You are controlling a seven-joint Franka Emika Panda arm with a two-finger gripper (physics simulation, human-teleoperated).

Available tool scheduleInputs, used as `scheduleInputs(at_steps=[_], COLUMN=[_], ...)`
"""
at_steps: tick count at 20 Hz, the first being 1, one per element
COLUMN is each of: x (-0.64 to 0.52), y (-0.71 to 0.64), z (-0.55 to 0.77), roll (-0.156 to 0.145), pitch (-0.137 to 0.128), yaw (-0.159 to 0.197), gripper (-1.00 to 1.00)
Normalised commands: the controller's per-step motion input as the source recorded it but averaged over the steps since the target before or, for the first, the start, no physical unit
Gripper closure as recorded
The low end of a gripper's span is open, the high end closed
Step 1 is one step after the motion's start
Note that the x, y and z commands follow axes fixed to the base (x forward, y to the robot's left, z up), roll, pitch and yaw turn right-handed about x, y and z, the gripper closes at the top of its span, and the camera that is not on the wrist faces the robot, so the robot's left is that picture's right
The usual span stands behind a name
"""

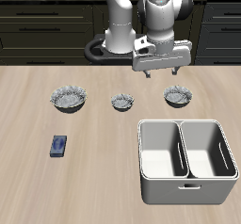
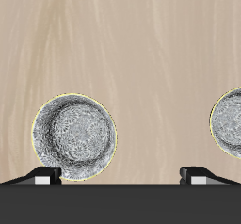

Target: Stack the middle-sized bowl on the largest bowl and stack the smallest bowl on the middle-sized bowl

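Speckled bowls sit separate on bench (image 1: pixel 28 185): largest bowl (image 1: pixel 69 98), smallest bowl (image 1: pixel 123 102), middle-sized bowl (image 1: pixel 177 97); hand (image 1: pixel 163 76) wide, holding nothing (grey bin (image 1: pixel 186 183) w/ two compartments looks bare).

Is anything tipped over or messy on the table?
No, nothing stands out. The largest bowl, the smallest bowl and the middle-sized bowl all sit upright in a row, apart from each other. The gripper hangs above them, holding nothing.

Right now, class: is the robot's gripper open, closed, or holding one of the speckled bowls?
Gripper: open and empty, above the table behind the grey-white speckled bowls, gripping none.
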Motion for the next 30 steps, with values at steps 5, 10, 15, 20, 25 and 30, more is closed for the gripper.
scheduleInputs(at_steps=[5,10,15,20,25,30], x=[-0.04,0.01,0.01,0.02,0.03,0.08], y=[0.02,0.00,0.04,0.13,0.02,0.00], z=[-0.25,-0.16,-0.19,-0.33,-0.25,-0.29], roll=[0.006,-0.002,-0.001,0.030,0.012,0.065], pitch=[0.041,0.019,0.039,0.056,0.052,0.067], yaw=[0.007,0.001,0.001,0.000,0.007,-0.012], gripper=[-1.00,-1.00,-1.00,-1.00,-1.00,-1.00])
